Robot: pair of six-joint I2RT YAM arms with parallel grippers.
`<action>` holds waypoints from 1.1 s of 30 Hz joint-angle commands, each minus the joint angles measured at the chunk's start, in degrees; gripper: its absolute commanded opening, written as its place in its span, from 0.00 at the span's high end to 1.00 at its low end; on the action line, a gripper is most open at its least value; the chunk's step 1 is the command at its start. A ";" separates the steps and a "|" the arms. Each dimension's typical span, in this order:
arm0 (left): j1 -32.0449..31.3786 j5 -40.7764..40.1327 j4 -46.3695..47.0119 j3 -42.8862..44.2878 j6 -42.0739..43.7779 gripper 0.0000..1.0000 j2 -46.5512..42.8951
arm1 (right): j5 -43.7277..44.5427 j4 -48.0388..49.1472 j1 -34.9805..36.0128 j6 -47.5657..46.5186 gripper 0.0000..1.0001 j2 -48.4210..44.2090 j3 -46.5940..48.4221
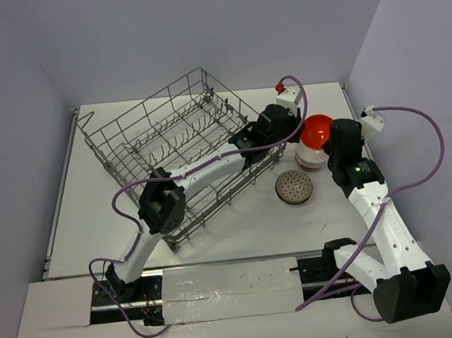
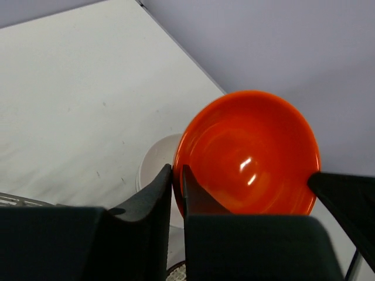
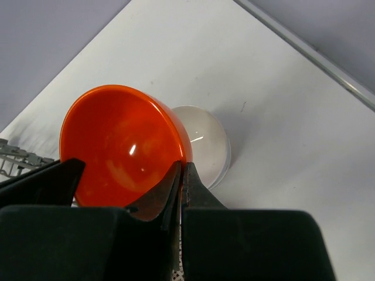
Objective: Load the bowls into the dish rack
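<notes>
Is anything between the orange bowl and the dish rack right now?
No object lies between the orange bowl and the dish rack. But the right gripper grips its rim opposite the left gripper, so it must let go first.

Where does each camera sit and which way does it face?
Top external: above, behind left arm and right arm, looking down on dish rack, patterned bowl; both show.
Left wrist: rides the left arm, faces orange bowl; left pincer on its rim.
Right wrist: opposite side, same bowl; right pincer on its rim.
Shared by wrists: orange bowl above white bowl.
</notes>
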 commanded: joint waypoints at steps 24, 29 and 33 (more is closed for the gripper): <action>-0.38 -20.81 9.02 -10.87 27.42 1.00 -20.07 | -11.18 6.10 6.36 -9.66 0.23 -8.60 7.28; -0.29 -24.52 8.33 -20.28 31.48 1.00 -30.16 | -13.97 5.21 9.62 -11.42 0.24 -7.90 11.86; 0.85 -26.02 6.57 -26.52 28.78 1.00 -36.50 | -19.07 6.45 10.50 -12.30 0.27 -7.47 12.82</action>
